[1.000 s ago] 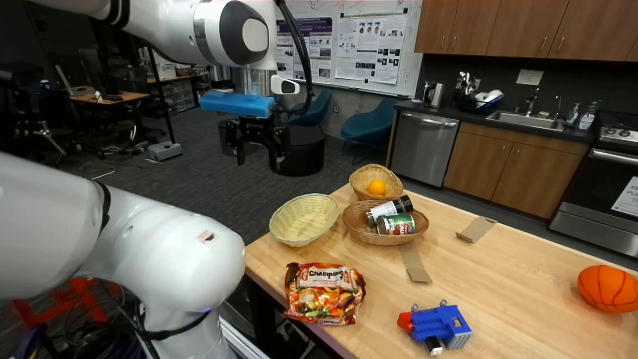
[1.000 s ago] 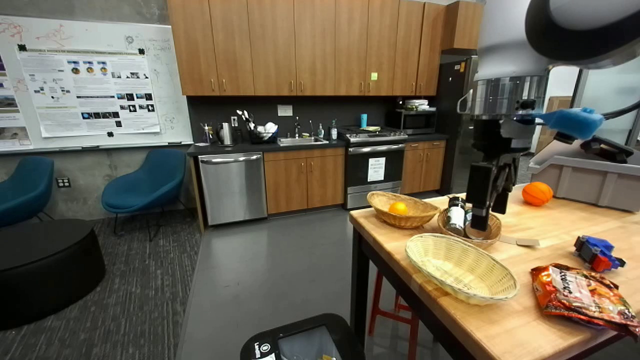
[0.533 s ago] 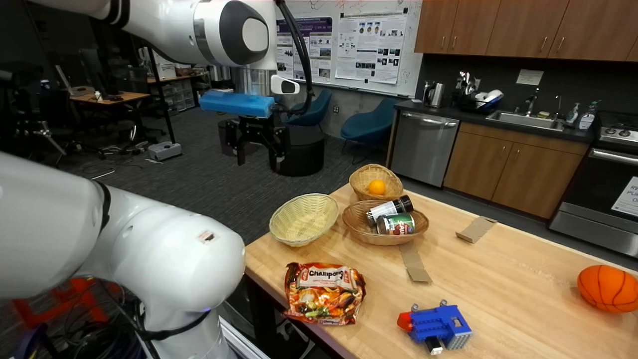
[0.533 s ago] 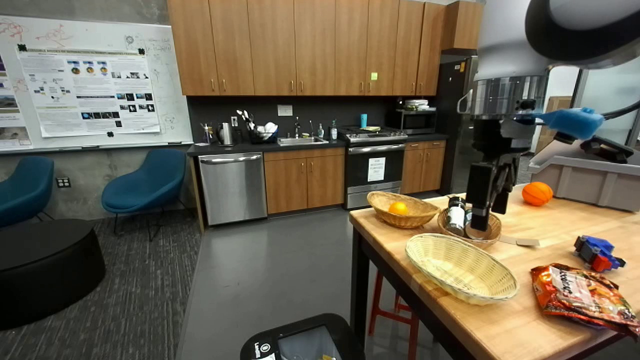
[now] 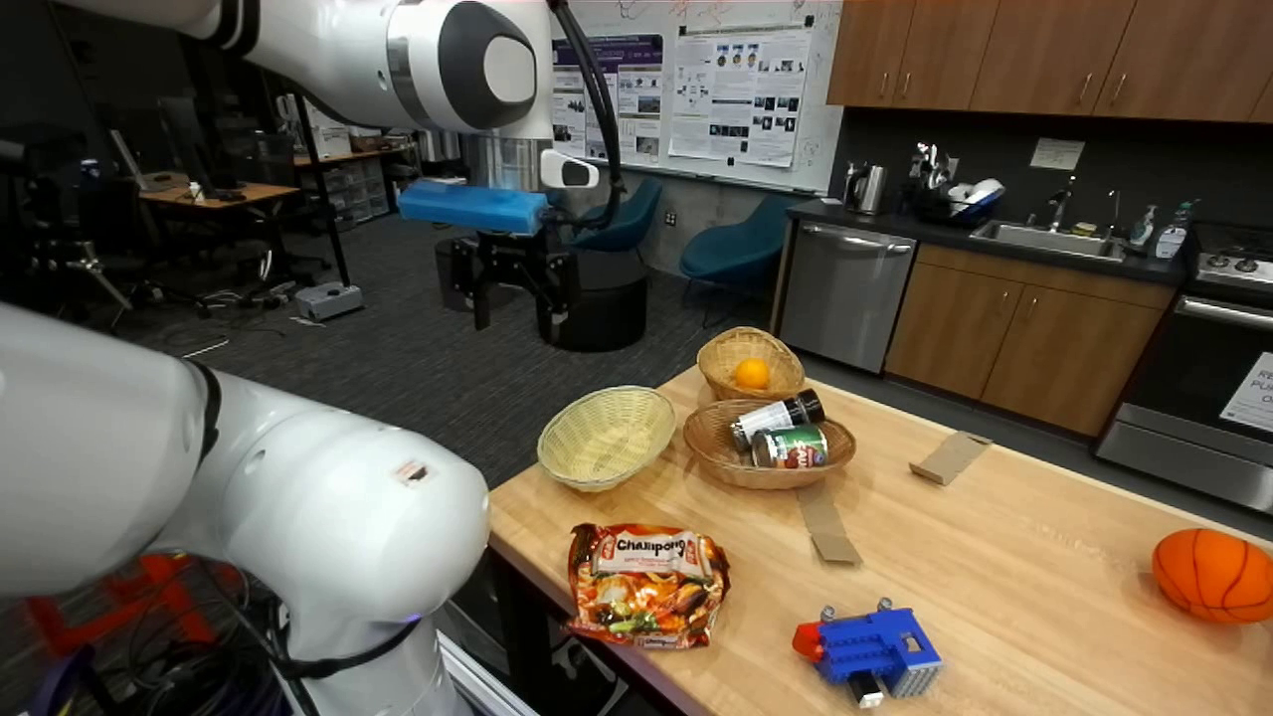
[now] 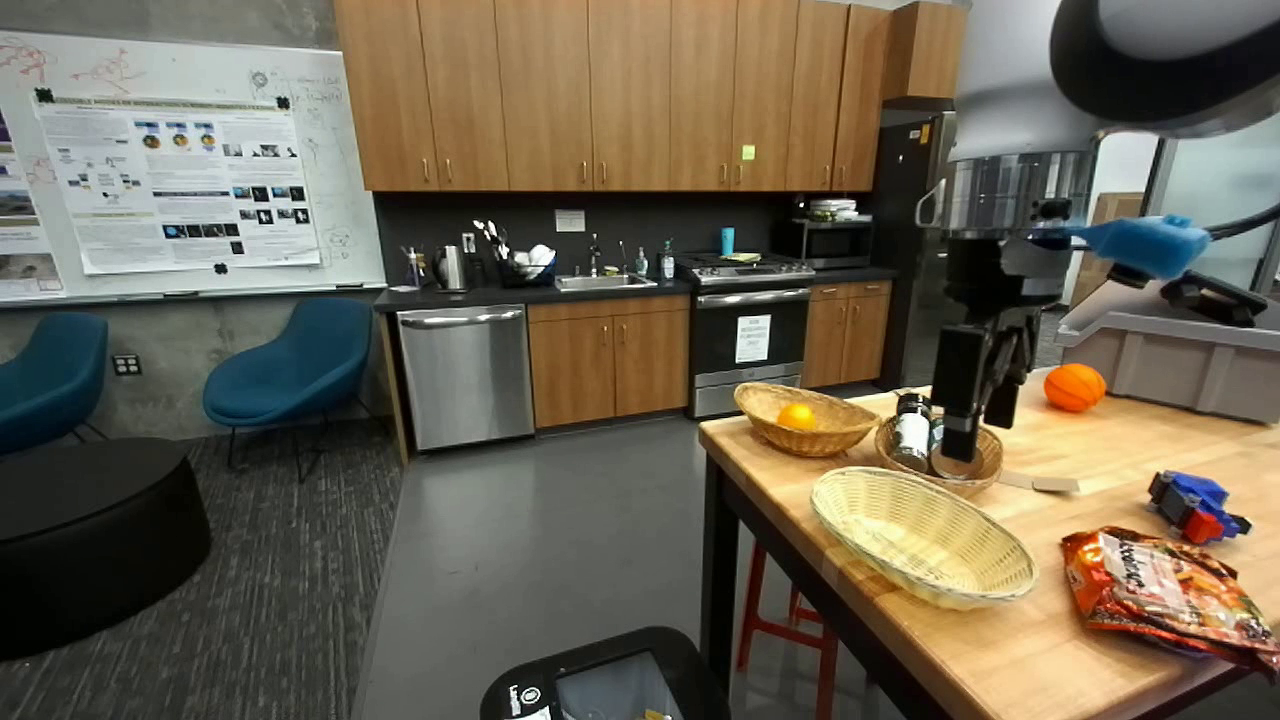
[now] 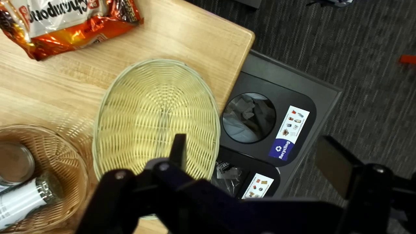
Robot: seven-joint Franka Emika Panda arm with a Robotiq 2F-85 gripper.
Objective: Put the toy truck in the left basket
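Gripper (image 5: 519, 320) up high, jaws apart w/ nil in grasp; prob. pre-pick.
Held up prob. for clearance b4 reaching, near pale basket (image 7: 136, 107) per wrist view. Toy truck (image 5: 875, 644) on tabletop (image 5: 1014, 557) near noodle bag (image 5: 646, 587), well apart fr. gripper, out of wrist view. Bag just off likely carry path, so best to lift clear. Containers: pale basket by tabletop corner, presumably set out to receive truck, w/ truck not in yet; beside it, brown basket (image 5: 761, 479) w/ black-capped jar (image 5: 771, 420) & green-labelled jar (image 5: 793, 448); just past that, tan basket (image 5: 731, 354) w/ orange fruit (image 5: 753, 374). Basketball (image 5: 1215, 577) loose on tabletop, well off.
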